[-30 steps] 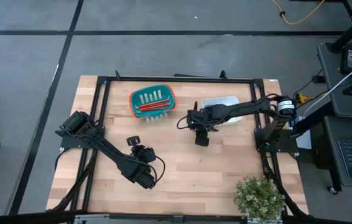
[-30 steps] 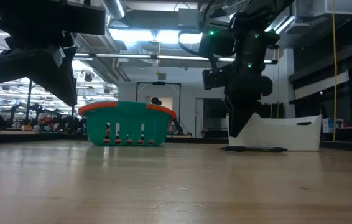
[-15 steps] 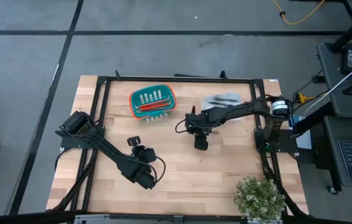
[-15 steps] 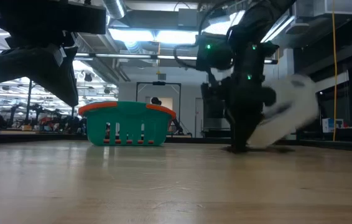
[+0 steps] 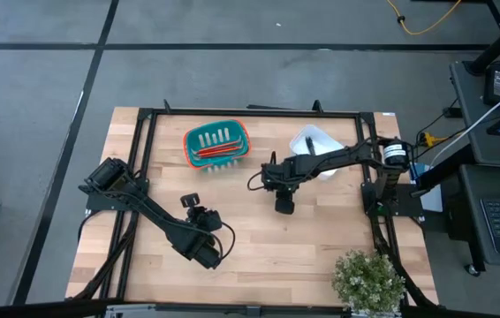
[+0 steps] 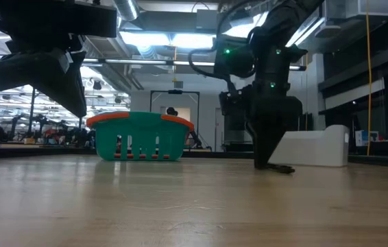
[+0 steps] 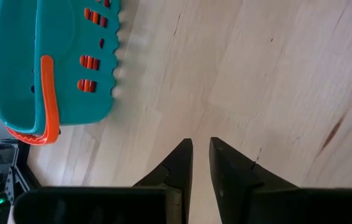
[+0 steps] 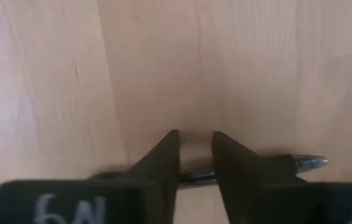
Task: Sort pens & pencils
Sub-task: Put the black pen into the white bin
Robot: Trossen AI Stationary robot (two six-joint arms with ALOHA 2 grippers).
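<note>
Changes logged against the frames before this one: my white bin (image 5: 314, 141), square-on a second ago and blurred in mid-swing half a second ago, now sits skewed on the table, one corner toward the far edge. The right gripper (image 5: 284, 202) has barely shifted, just in front of the bin. The left arm has not moved.

Right gripper (image 8: 193, 152): tips down on the wood, fingers narrowed onto a pen (image 8: 310, 162) lying crosswise between them, its silvery tip sticking out to one side. In the low view a dark pen (image 6: 281, 169) lies on the table at the fingertips.

Left gripper (image 7: 199, 163): fingers nearly together with a thin gap, gripping nothing, hovering over bare wood at the near-left part of the table, well apart from the teal basket (image 5: 193, 140).

Pencils (image 5: 219, 151): red-orange, lying inside the teal basket.

Surface: light wooden table (image 5: 259, 238) in a black frame; a potted plant (image 5: 367, 279) at the near right corner.

Room: grey floor (image 5: 47, 79), a yellow cable (image 5: 427, 19) and ceiling lights (image 6: 160, 40).
</note>
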